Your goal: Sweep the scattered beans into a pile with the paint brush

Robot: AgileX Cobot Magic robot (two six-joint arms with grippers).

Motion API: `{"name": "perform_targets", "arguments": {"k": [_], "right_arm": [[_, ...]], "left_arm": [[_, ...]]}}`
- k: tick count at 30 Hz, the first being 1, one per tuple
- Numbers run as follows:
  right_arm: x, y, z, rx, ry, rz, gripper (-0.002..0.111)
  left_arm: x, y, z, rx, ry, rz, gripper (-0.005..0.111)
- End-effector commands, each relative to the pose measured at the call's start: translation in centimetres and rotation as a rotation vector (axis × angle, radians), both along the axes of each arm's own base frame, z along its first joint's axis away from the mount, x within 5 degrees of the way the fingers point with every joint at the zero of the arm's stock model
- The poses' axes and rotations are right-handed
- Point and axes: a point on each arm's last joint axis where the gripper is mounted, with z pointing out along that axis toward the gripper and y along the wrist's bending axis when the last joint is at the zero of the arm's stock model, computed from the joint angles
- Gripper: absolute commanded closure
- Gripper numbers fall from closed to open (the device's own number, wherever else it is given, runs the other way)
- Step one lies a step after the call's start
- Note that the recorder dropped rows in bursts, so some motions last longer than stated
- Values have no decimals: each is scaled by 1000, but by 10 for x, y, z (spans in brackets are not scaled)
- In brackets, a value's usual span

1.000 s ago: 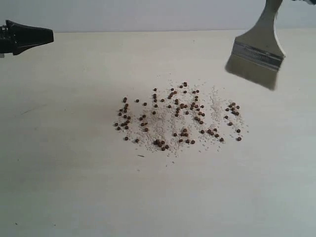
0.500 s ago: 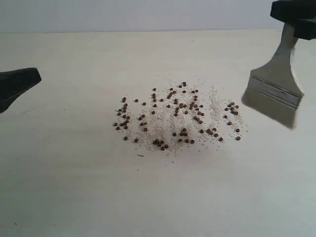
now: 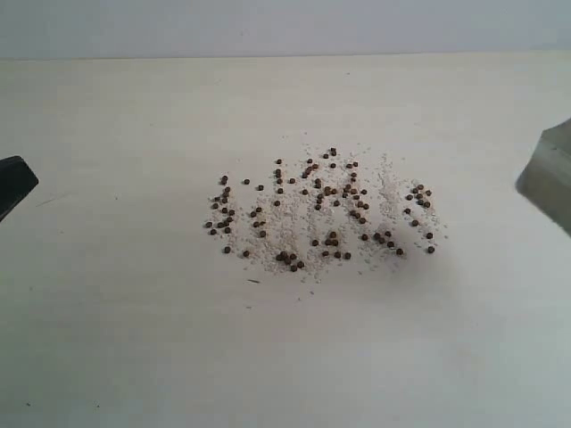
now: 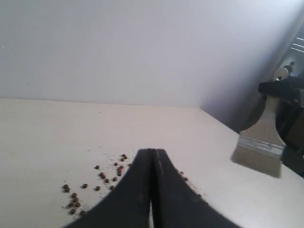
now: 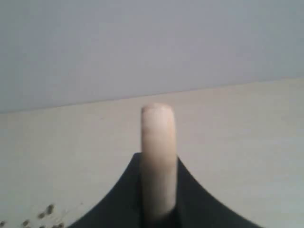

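The beans (image 3: 321, 209) lie spread in a loose patch with fine white grains on the table's middle; no pile shows. Only a corner of the paint brush (image 3: 549, 174) shows at the right edge of the exterior view, right of the beans. In the left wrist view the paint brush (image 4: 260, 145) hangs bristles down from my right gripper (image 4: 279, 92). My right gripper (image 5: 158, 159) is shut on its cream handle (image 5: 157, 135). My left gripper (image 4: 152, 152) is shut and empty, pointing over the beans (image 4: 102, 178). Its black tip (image 3: 13, 183) shows at the far left edge.
The pale table (image 3: 285, 357) stretches bare around the patch on all sides. A plain grey wall (image 3: 285, 27) runs along the back edge. A few beans (image 5: 47, 210) show low in the right wrist view.
The brush has moved down and to the right, almost out of the exterior view. My left gripper has dropped and pulled back to the left edge. The beans have not moved.
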Motion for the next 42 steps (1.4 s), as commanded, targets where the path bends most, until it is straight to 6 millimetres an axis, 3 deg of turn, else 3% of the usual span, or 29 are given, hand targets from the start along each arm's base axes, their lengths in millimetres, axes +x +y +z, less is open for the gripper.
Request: {"name": "perform_targets", "arguments": {"k": [1,4,10,12,16,19,25,33,37,42], "right_arm": [[3,-24,17,-43,-13,-255,108],[8,-29,31,-59,-47,-298,108],[12,-39,52,106,-107,-456,108],[11,-40,64,33,-153,-444,108],[15,-31,74,-197,-170,-261,108],[13,-31,76,-207,-180,-273,108],[-2,-38,92,-22,-277,-431,108],[-4,-21,92,32,-259,-309,108],[-18,-12,98,65,-328,-341,108],[-43,7,105,-87,-463,-263,108]], "left_arm": [[-12,-6,4,-18,8,-71,107],[-15,-8,4,12,-7,-96,107],[-15,-8,4,12,-7,-96,107],[-15,-8,4,12,-7,-96,107],[-15,-8,4,12,-7,-96,107],[-15,-8,4,12,-7,-96,107],[-15,-8,4,13,-7,-97,107],[-15,-8,4,13,-7,-97,107],[-15,-8,4,13,-7,-97,107],[-15,-8,4,13,-7,-97,107]]}}
